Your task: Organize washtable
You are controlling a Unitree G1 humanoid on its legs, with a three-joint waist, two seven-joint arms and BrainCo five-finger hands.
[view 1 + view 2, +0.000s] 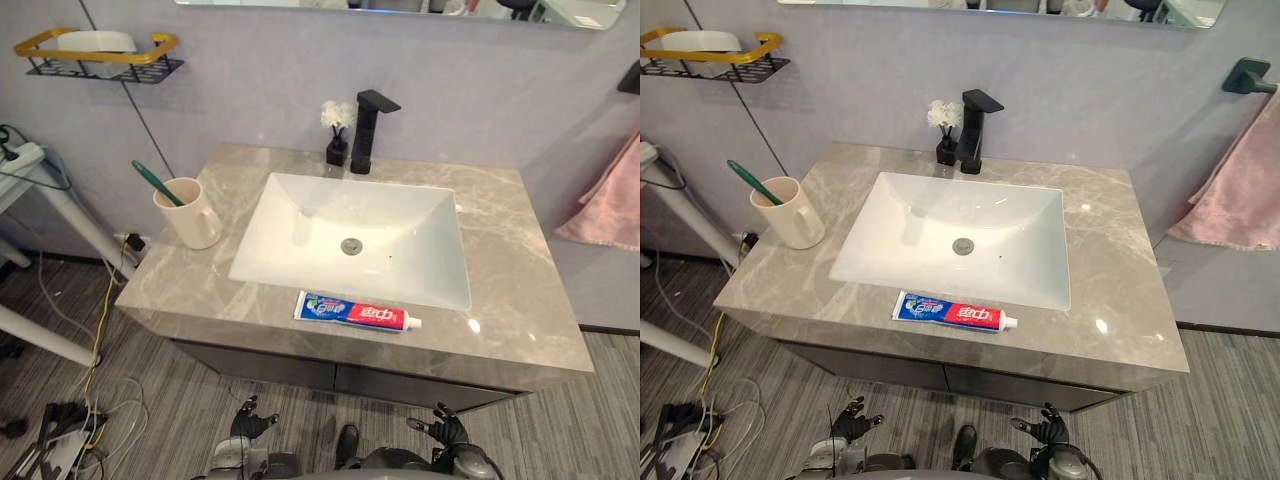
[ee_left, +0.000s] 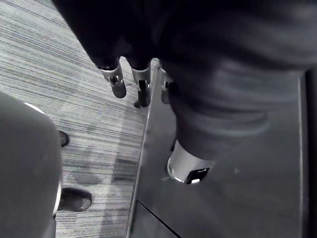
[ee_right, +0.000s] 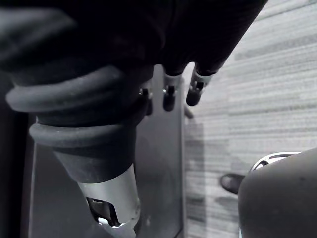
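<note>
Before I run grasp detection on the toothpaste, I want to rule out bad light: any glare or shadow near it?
Left eye view: one small glare spot on the counter, to the right of the toothpaste and off the tube; the faucet throws a soft shadow into the basin. Right eye view: same spot. Wrist views: left hand and right hand hang in dim light.

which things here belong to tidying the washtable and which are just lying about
Job: toothpaste tube on the front edge; cup left of the sink; green toothbrush in it.
Just there: black faucet; flowers beside it; wall shelf; pink towel.
</note>
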